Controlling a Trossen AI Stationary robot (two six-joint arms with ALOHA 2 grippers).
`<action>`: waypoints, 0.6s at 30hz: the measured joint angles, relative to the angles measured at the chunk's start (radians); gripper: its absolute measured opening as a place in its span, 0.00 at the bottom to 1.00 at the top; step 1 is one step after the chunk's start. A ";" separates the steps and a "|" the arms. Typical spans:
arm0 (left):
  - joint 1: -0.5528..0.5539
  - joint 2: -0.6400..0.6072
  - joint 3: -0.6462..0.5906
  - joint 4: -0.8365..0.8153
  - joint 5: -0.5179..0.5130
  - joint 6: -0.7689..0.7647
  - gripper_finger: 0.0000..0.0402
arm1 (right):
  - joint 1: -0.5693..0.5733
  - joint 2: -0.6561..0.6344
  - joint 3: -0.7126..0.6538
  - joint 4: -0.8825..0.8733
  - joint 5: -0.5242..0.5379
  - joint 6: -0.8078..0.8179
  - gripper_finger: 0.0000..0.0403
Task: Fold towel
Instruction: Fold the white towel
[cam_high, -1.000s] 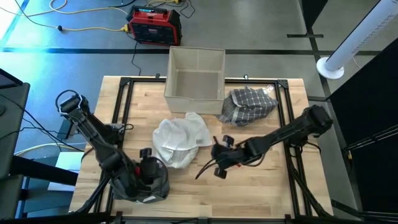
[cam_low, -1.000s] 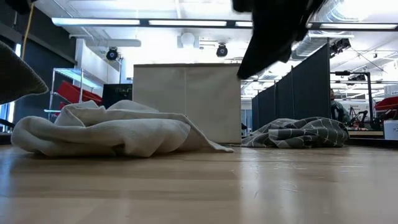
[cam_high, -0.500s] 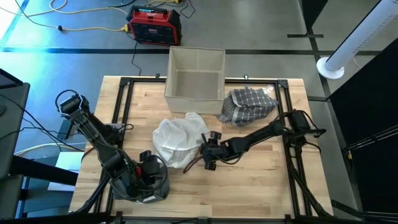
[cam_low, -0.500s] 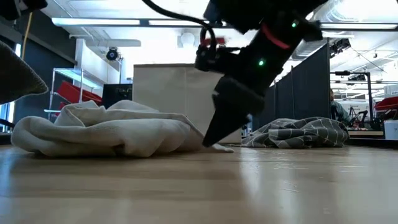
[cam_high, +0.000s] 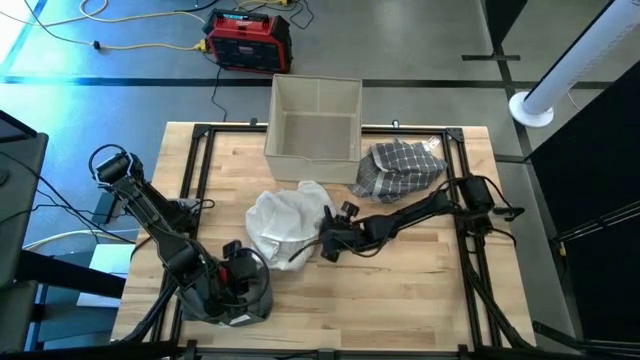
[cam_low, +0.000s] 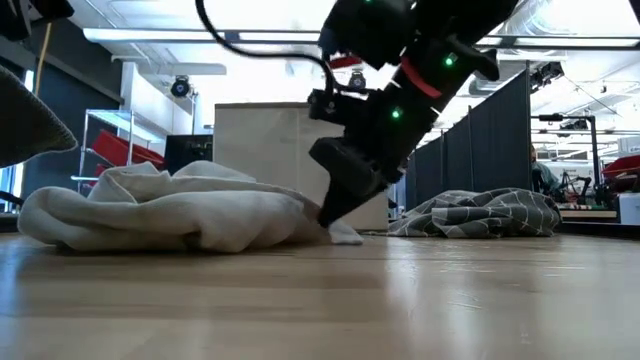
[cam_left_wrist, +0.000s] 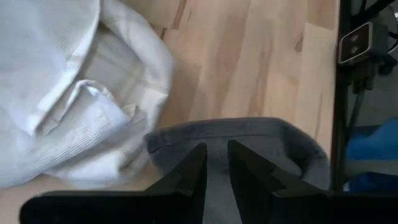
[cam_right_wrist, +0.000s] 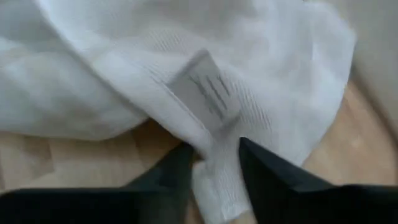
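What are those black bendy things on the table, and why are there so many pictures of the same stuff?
Those are two robot arms, and each ends in a two-finger pincer called a gripper. The pictures are one moment seen by four cameras: one looks straight down from above, one sits low at table height, and one rides on each arm's wrist.

On the wooden table lie a crumpled white towel, a checked grey cloth and an open beige box.

The right gripper has reached the white towel's edge but not yet pinched it; its wrist camera shows the cloth, with a small label, lying loose between and beyond the two parted dark fingers. The left gripper waits at the table's near edge over a grey cloth, its fingers close together. The job is folding the towel, and no fold is made yet.
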 joint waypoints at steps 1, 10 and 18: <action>0.000 0.000 0.000 -0.010 0.000 0.000 0.13 | 0.017 -0.034 0.018 -0.058 0.001 0.018 0.00; 0.000 0.001 0.000 -0.122 0.000 0.010 0.13 | 0.187 -0.257 0.387 -0.496 0.135 0.090 0.00; 0.020 0.001 0.000 -0.144 0.059 0.165 0.13 | 0.284 -0.238 0.764 -0.661 0.419 0.027 0.00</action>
